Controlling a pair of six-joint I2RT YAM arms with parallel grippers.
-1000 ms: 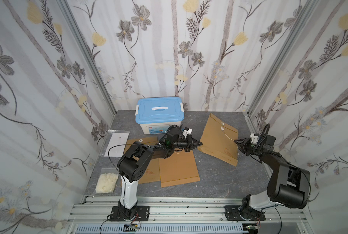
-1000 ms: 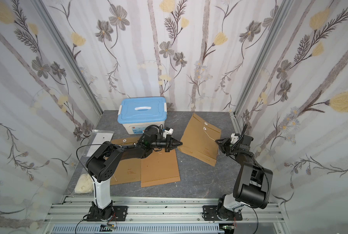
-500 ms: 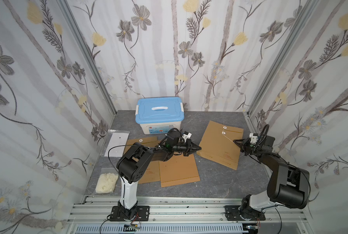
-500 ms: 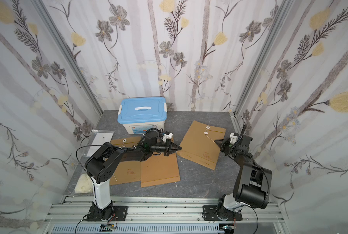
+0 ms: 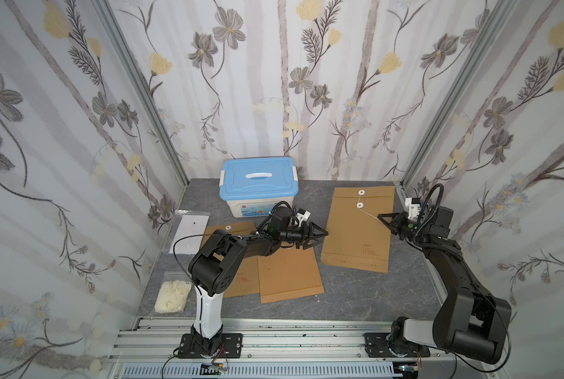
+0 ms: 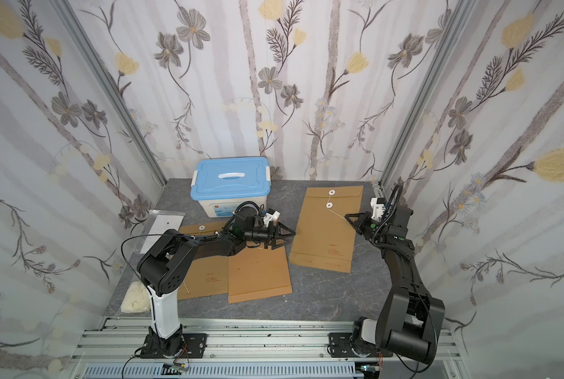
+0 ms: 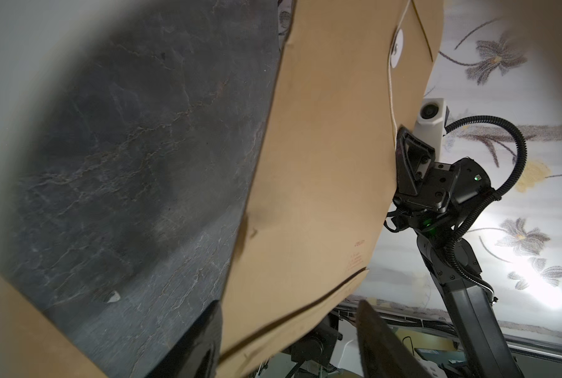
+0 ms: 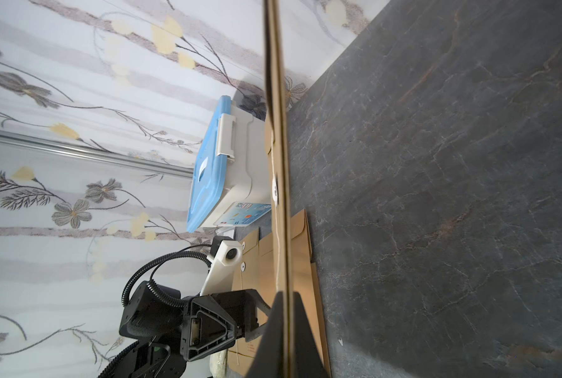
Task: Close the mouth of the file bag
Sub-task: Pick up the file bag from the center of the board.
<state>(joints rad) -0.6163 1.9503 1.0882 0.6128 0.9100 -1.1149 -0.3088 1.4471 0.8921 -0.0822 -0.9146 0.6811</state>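
**Item:** kraft file bag [image 5: 356,236], string-and-button type.
**Position:** held up above the right half of the dark table [image 5: 356,295]. Its long axis is running front to back, with the flap end and both white buttons [image 5: 360,205] pointing toward the back wall [image 5: 306,98].
**Right gripper** [image 5: 380,216]: pinching fully closed on the white tie string [image 5: 369,211], which is stretching from the lower button.
**Left gripper** [image 5: 320,237]: standing wide apart, gripping nothing, just beside the bag's left edge.

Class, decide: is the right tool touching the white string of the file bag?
Touching. In the left wrist view the string runs from the file bag's round button straight into the tip of the shut right tool, with no gap.
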